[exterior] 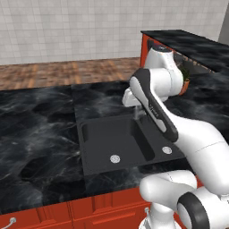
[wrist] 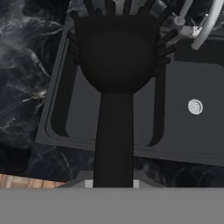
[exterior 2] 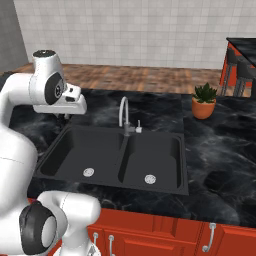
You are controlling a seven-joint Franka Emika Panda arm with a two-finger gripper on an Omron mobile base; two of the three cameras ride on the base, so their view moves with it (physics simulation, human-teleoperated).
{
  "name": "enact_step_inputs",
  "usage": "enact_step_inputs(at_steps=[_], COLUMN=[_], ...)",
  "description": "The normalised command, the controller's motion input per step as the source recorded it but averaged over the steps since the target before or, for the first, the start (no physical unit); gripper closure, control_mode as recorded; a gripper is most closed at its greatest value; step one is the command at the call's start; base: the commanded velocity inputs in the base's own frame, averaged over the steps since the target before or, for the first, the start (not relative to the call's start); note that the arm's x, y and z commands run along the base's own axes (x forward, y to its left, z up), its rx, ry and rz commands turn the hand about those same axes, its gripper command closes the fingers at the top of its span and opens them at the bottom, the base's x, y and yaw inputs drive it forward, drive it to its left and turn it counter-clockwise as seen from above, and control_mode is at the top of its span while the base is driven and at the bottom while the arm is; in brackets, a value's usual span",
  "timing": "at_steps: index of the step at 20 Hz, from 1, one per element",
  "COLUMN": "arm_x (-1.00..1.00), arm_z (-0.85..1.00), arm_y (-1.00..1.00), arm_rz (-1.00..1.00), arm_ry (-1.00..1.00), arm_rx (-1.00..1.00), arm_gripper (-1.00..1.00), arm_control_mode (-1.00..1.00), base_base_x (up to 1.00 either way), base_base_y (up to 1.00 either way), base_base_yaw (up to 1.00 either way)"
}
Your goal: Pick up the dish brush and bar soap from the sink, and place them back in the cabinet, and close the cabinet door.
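Note:
The dish brush (wrist: 118, 57), all black with a round bristly head, stands in my gripper (wrist: 113, 181), which is shut on its thin handle. In the hand view the brush hangs above the left basin of the black sink (wrist: 183, 131). From the right base view my gripper (exterior 2: 65, 116) is held over the sink's (exterior 2: 100, 150) back left corner, above the counter's level. Both basins of the sink (exterior: 96, 147) show only their round silver drains. The bar soap is out of view.
A silver gooseneck faucet (exterior 2: 122, 112) rises behind the divider between the basins. A potted plant (exterior 2: 204, 101) stands on the black marble counter (exterior 2: 220, 150) to the right. Red cabinet doors (exterior 2: 165, 235) with silver pulls run below the counter's front edge.

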Motion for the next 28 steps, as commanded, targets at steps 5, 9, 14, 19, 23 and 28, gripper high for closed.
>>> enact_step_inputs(at_steps=[5, 9, 14, 19, 23, 28], arm_x=[-0.42, -0.46, -0.46, -0.32, -0.35, -0.20], arm_z=[0.60, 0.36, 0.03, 0.01, 0.00, 0.00], arm_y=[-0.30, -0.26, -0.27, -0.26, -0.13, 0.00], arm_rz=[0.00, 0.00, 0.00, 0.00, 0.00, 0.00], arm_ry=[-0.01, 0.00, -0.04, -0.04, -0.02, -0.03], arm_rx=[0.00, 0.00, 0.00, 0.00, 0.00, 0.00], arm_gripper=[1.00, 1.00, 1.00, 1.00, 1.00, 1.00], arm_control_mode=[-1.00, -1.00, -1.00, -1.00, -1.00, -1.00], base_base_x=[0.00, 0.00, 0.00, 0.00, 0.00, 0.00], base_base_y=[0.00, 0.00, 0.00, 0.00, 0.00, 0.00], base_base_yaw=[0.00, 0.00, 0.00, 0.00, 0.00, 0.00])
